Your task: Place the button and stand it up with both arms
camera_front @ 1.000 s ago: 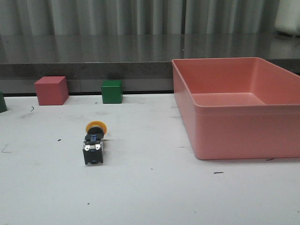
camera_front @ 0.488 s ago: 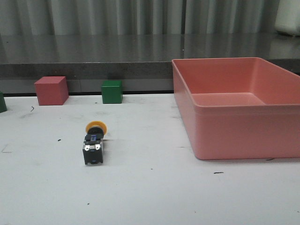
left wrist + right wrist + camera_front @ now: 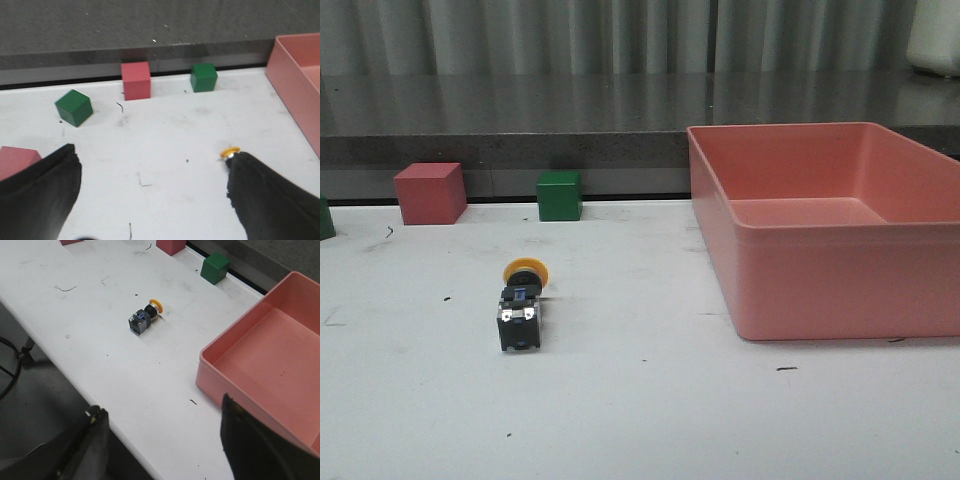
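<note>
You see the button (image 3: 521, 305) lying on its side on the white table (image 3: 640, 410). Both claws, left (image 3: 150, 200) and right (image 3: 160, 450), are open, holding nothing.

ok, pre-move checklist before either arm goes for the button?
1. Button located: ok. It lies on its side on the white table, yellow cap toward the far edge, contact block toward the robot.
2. Button standing: not ok, not yet upright.
3. Left tool open: ok, fingers wide apart, nothing between them. The button's cap shows beside one finger.
4. Right tool open: ok, empty, well back from the button, over the table's near edge.
5. Space around the button: ok. Green cube, red cube and pink bin all stand apart from it.
6. Contact block intact: ok, looks whole.
</note>
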Controlling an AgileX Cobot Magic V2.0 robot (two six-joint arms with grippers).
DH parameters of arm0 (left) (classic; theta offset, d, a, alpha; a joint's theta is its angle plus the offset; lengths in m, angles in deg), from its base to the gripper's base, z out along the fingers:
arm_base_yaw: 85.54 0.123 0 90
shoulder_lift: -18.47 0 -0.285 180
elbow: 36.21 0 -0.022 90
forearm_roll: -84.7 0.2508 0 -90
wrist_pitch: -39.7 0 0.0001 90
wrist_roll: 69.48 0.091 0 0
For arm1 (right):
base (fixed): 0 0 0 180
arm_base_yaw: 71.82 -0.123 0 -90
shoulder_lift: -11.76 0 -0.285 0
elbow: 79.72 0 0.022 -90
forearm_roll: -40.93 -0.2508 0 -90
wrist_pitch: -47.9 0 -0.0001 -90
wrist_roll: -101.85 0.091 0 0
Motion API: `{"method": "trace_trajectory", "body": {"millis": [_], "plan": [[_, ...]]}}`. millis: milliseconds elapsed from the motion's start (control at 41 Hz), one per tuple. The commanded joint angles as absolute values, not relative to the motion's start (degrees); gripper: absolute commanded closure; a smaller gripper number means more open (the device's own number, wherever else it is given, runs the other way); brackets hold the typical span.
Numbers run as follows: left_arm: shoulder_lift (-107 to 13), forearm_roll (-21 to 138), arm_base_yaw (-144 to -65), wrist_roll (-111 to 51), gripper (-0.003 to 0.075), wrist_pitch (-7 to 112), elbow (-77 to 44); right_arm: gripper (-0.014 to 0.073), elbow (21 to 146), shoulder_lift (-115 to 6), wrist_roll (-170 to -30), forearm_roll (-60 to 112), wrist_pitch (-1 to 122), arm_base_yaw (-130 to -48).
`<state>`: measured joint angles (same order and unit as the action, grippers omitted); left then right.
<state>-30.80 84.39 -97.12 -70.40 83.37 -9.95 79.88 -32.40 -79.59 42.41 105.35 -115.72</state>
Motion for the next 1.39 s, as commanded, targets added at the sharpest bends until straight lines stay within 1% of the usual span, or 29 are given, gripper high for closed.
{"method": "trace_trajectory", "body": {"millis": [0, 220, 488, 683, 902, 1098, 1366], "plan": [[-34.9, 83.6, -101.2, -70.3, 0.0133, 81.6, -13.4, 0.0095, 81.2, -32.5, -80.2, 43.0, 101.7, -115.3], [-46.8, 83.6, -110.6, -70.4, 0.0133, 83.8, -17.9, 0.0095, 81.2, -32.5, -80.2, 43.0, 101.7, -115.3], [-63.9, 86.0, -115.3, -75.9, 0.0133, 91.0, -25.6, 0.0095, 81.2, -32.5, -80.2, 43.0, 101.7, -115.3], [-76.0, 86.8, -117.0, -82.5, 0.0134, 94.3, -31.8, 0.0095, 81.2, -32.5, -80.2, 43.0, 101.7, -115.3], [-87.3, 87.1, -117.1, -87.6, 0.0134, 98.8, -39.7, 0.0095, 81.2, -32.5, -80.2, 43.0, 101.7, -115.3], [-94.9, 87.1, -117.1, -90.7, 0.0134, 100.3, -45.5, 0.0095, 81.2, -32.5, -80.2, 43.0, 101.7, -115.3], [-101.7, 88.1, -117.0, -93.9, 0.0134, 99.9, -50.6, 0.0095, 81.2, -32.5, -80.2, 43.0, 101.7, -115.3]]}}
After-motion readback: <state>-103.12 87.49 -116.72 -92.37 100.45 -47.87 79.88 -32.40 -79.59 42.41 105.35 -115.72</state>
